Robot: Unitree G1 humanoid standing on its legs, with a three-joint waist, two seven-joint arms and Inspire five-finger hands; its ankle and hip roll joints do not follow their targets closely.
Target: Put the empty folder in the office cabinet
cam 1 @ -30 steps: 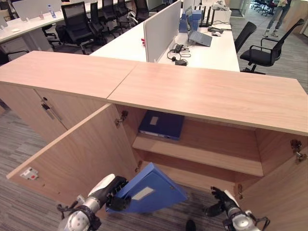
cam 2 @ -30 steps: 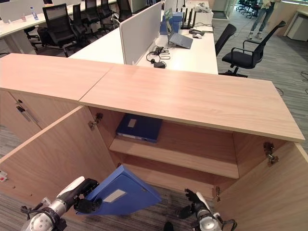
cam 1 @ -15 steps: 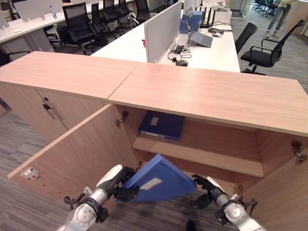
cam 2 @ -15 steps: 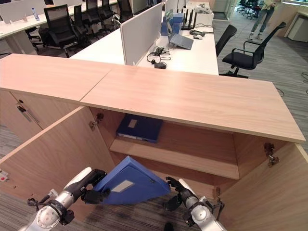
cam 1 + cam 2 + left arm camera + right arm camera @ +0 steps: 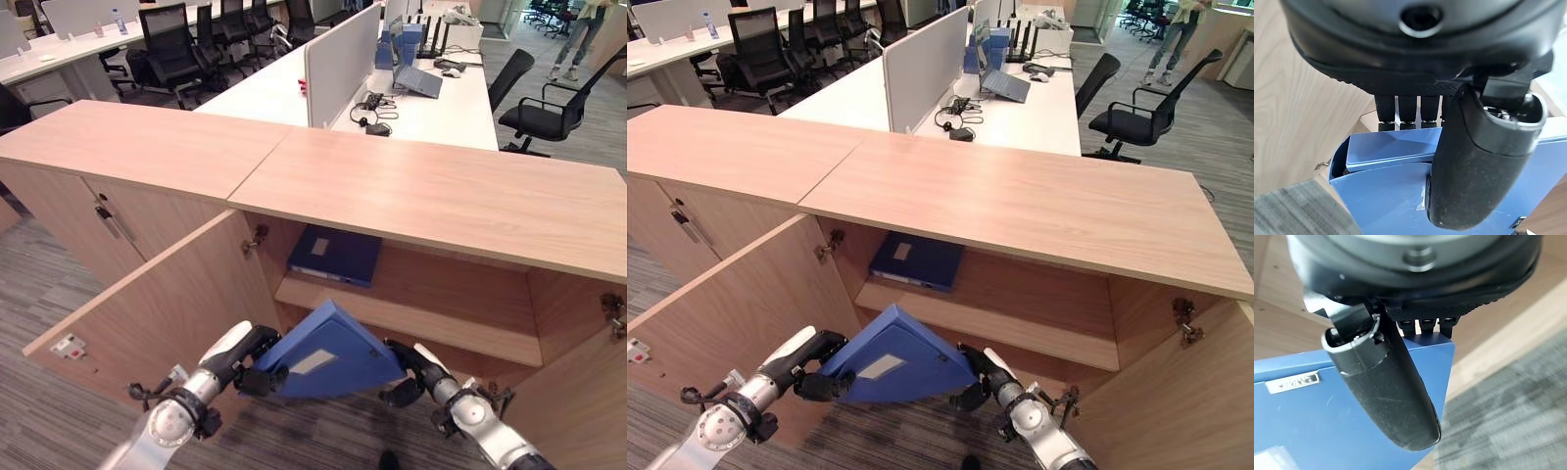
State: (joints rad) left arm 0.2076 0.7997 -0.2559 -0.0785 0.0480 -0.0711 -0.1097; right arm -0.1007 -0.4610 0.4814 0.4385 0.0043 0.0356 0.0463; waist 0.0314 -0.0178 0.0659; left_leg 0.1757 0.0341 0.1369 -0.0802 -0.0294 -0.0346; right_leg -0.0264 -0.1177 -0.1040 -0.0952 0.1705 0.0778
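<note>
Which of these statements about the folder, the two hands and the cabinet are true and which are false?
1. Both hands hold the blue folder. False: the left hand grips one end, the right hand is still open at the other.
2. The cabinet doors are closed. False: its doors stand open.
3. Another folder lies on the cabinet's upper shelf. True.
4. The held folder already rests on the lower shelf. False: it is held tilted in front of the opening.
5. A laptop sits on the white desk behind the cabinet. True.

Open-plan office: desks (image 5: 431, 103), swivel chairs (image 5: 171, 44), partition screens (image 5: 338, 54).
</note>
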